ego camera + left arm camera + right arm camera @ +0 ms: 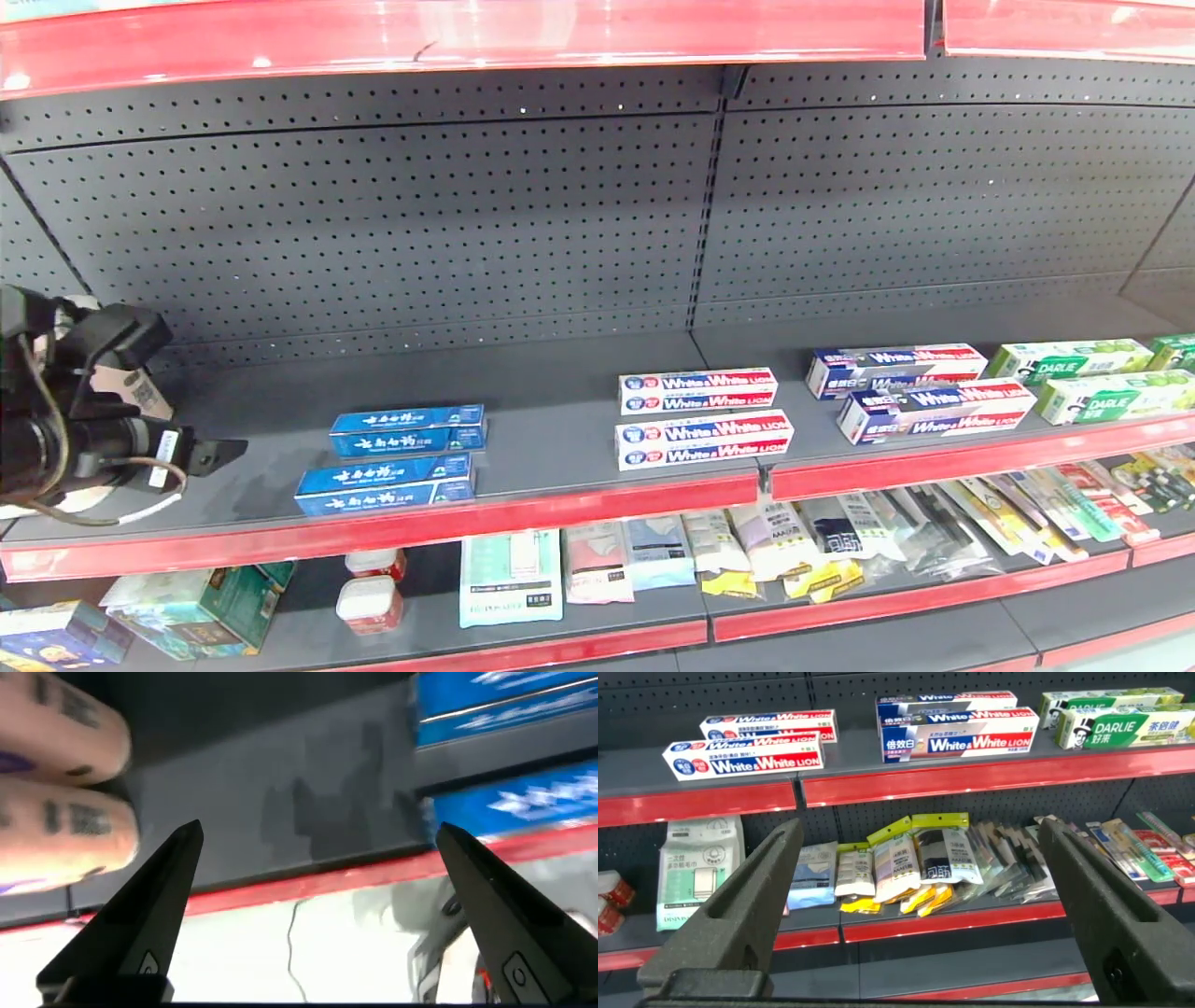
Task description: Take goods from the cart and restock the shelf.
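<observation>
My left gripper (pixel 213 454) hovers at the left end of the grey shelf (pixel 560 420), just over its red front edge. In the left wrist view the left gripper (pixel 318 849) is open with nothing between its fingers. Two blue toothpaste boxes (pixel 397 457) lie on the shelf a short way to its right, and show again as blue boxes (pixel 509 756) in that view. My right gripper (pixel 920 835) is open and empty, held well back from the shelf front and facing the white toothpaste boxes (pixel 747 756) and the tier below.
More toothpaste boxes lie along the shelf: two white (pixel 700 415), two blue-and-white (pixel 920 392), several green (pixel 1092 378). The lower shelf holds hanging packets (pixel 766 551), small jars (pixel 372 597) and boxes (pixel 196 607). Blurred pale items (pixel 56 784) sit beside my left gripper.
</observation>
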You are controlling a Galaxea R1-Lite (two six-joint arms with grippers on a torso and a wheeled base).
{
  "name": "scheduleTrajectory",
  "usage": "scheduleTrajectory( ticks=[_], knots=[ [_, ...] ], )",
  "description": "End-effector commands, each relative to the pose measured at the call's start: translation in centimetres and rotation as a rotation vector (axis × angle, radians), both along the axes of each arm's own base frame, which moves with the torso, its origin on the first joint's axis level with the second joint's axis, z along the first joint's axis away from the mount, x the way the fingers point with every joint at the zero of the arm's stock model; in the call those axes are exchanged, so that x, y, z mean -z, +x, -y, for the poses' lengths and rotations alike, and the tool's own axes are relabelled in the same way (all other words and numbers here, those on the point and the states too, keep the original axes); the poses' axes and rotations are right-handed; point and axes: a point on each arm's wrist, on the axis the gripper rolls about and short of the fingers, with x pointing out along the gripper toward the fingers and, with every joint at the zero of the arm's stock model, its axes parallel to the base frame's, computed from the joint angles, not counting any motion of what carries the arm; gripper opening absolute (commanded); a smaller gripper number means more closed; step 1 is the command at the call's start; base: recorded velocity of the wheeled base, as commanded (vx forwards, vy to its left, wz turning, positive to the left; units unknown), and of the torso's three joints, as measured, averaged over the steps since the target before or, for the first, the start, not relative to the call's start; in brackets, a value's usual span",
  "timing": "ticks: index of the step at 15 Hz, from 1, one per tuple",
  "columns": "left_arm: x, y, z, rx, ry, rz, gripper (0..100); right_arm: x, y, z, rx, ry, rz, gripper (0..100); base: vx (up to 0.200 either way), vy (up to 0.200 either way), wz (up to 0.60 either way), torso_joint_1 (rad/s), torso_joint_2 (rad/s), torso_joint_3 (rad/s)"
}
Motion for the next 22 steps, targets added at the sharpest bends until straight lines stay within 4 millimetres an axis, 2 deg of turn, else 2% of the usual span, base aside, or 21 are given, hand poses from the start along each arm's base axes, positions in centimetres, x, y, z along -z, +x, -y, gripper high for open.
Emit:
scheduleTrajectory(
  ticks=[1,2,3,4,5,6,8,11,12,14,17,22],
  knots=[
    [-2.4,-9.3,2.2,0.04,-0.028,0.23,100,0.0,0.0,0.0,0.0,0.0,-0.002,100,0.0,0.0,0.0,0.0,0.0,0.0],
    [-1.6,-13.3,3.1,0.055,-0.055,0.313,100,0.0,0.0,0.0,0.0,0.0,-0.002,100,0.0,0.0,0.0,0.0,0.0,0.0],
    [-0.6,-15.5,3.6,0.041,-0.088,0.359,100,0.0,0.0,0.0,0.0,0.0,0.0,100,0.0,0.0,0.0,0.0,0.0,0.0],
    [-0.5,-15.8,3.6,0.041,-0.092,0.367,100,0.0,0.0,0.0,0.0,0.0,-0.002,100,0.0,0.0,0.0,0.0,0.0,0.0],
    [0.9,-18.5,4.2,0.034,-0.137,0.44,100,0.0,0.0,0.0,0.0,0.0,-0.002,100,0.0,0.0,0.0,0.0,0.0,0.0],
    [1.0,-18.6,4.2,0.035,-0.139,0.443,100,0.0,0.0,0.0,0.0,0.0,-0.002,100,0.0,0.0,0.0,0.0,0.0,0.0],
    [3.5,-21.8,5.0,0.079,-0.184,0.526,100,0.0,0.0,0.0,0.002,0.0,0.0,100,0.0,0.0,0.0,0.0,0.0,0.0],
    [7.5,-24.8,5.6,0.081,-0.186,0.573,100,0.0,0.0,0.0,0.002,0.0,0.0,100,0.0,0.0,0.0,0.0,0.0,0.0],
    [8.8,-24.5,5.5,0.071,-0.161,0.555,100,0.0,0.0,0.0,0.0,0.0,0.0,100,0.0,0.0,0.0,0.0,0.0,0.0],
    [9.0,-24.1,5.1,-0.101,-0.127,0.616,100,0.0,0.0,0.0,0.0,0.0,-0.002,100,0.0,0.0,0.0,0.0,0.0,0.0],
    [9.0,-24.2,5.0,-0.169,-0.138,0.625,100,0.0,0.0,0.0,0.0,0.0,0.0,100,0.0,0.0,0.0,0.0,0.0,0.0],
    [9.4,-24.2,5.1,-0.114,-0.148,0.584,100,0.0,0.0,0.0,0.0,-0.005,-0.002,100,0.0,0.0,0.0,0.0,0.0,0.0]
  ],
)
